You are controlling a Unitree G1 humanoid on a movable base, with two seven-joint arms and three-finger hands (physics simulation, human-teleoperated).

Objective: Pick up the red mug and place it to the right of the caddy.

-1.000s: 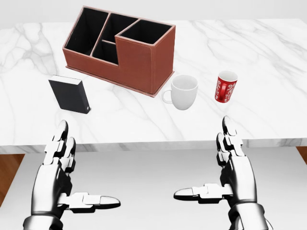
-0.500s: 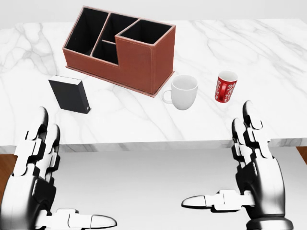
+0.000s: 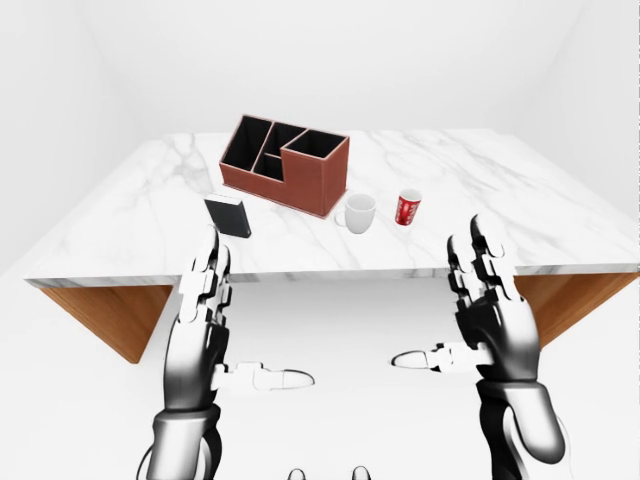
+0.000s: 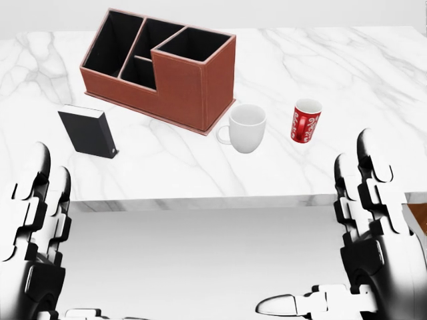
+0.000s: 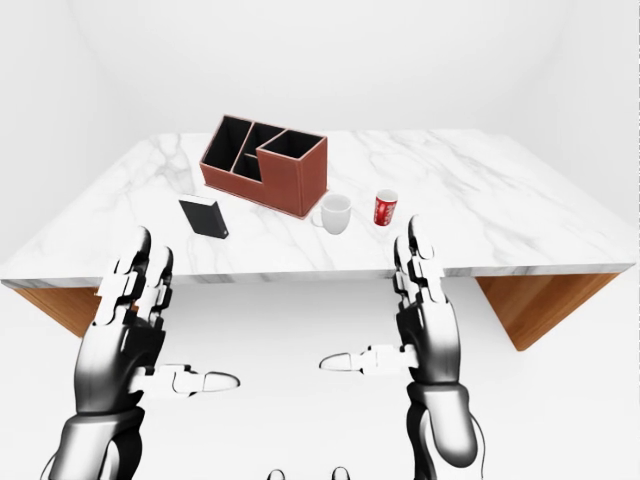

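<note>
The red mug (image 4: 305, 121) stands upright on the marble table (image 4: 360, 73), right of a white mug (image 4: 245, 128). The brown caddy (image 4: 159, 68), with black compartments, sits at the upper left of the head view. My right hand (image 4: 347, 267) is open in front of the table edge, fingers up, thumb pointing left, below and right of the red mug. My left hand (image 3: 215, 330) is open too, low on the left, holding nothing.
A small black box (image 4: 88, 132) stands on the table left of the caddy's near corner. The table's near edge (image 4: 200, 200) runs across the head view behind my fingers. Wooden table supports (image 3: 110, 315) show under both ends.
Both hands have spread apart and their fingertips have risen in the head view. The whole picture shifted slightly left, so the camera moved; nothing on the table moved.
</note>
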